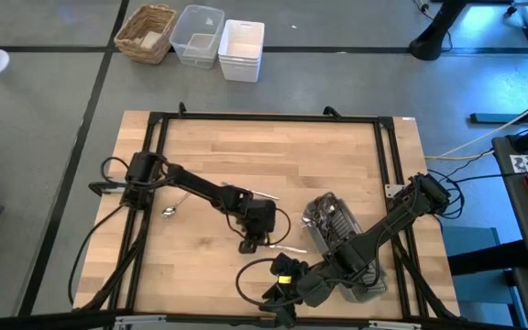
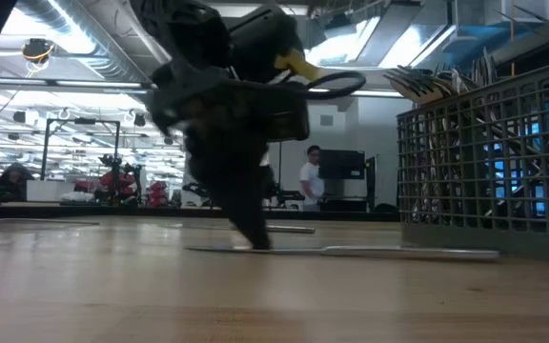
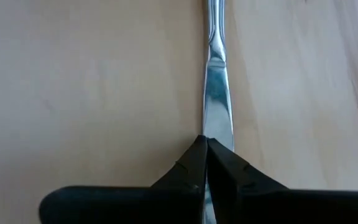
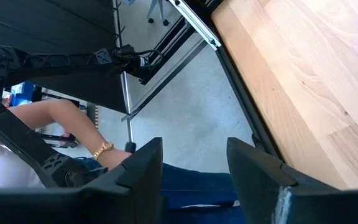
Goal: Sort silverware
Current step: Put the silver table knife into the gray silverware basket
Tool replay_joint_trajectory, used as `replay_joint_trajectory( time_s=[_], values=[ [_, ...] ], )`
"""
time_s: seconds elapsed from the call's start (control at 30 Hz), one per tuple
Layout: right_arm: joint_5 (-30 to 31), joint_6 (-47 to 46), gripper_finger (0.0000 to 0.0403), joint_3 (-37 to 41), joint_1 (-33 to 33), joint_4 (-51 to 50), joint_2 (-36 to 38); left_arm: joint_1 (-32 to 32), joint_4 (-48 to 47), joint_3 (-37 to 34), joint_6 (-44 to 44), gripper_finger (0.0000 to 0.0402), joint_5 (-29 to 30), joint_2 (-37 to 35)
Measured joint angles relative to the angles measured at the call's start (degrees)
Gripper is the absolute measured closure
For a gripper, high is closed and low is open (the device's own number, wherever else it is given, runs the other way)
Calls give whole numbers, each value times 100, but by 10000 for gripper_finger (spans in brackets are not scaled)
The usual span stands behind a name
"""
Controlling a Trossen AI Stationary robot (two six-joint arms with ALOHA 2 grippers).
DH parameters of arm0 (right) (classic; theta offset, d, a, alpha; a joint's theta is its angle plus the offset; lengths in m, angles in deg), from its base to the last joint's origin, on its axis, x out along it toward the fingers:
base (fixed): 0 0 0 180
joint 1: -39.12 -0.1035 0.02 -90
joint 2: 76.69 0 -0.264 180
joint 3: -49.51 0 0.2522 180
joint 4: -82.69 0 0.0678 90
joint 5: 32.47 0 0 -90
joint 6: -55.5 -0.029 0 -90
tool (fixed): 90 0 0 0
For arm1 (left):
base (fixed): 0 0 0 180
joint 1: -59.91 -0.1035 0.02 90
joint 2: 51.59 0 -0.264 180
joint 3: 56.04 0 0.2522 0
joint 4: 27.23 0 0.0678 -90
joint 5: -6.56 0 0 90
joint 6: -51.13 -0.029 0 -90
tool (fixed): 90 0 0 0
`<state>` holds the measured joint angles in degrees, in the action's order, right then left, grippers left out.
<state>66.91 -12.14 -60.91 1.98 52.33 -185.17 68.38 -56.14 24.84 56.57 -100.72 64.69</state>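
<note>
Table knife (image 3: 218, 93) in left wrist view: handle end cut off at 12 o'clock edge, blade tip hidden under closed fingertips (image 3: 199, 163). Low view: left gripper (image 2: 252, 238) blurred, contact point with knife unclear. Caddy (image 2: 492, 157) cut off at 3 o'clock edge; cutlery types inside too small to tell. Person (image 4: 55, 134) in right wrist view partly hidden behind arm, cropped.

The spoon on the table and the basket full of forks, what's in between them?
In the high view, the left gripper sits between the spoon and the basket, shut on a knife.
</note>
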Motion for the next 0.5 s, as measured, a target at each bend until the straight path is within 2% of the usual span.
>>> replay_joint_trajectory(
  time_s=[0.3, 0.5],
  values=[
    [155, -319, 221, 4, 10, -1303, -57, 286, -1032, 23, -355, 398, -185, -32],
    [155, -562, 221, 4, 110, -1612, -173, 345, -1204, 9, -267, 399, -740, -26]
  ],
)
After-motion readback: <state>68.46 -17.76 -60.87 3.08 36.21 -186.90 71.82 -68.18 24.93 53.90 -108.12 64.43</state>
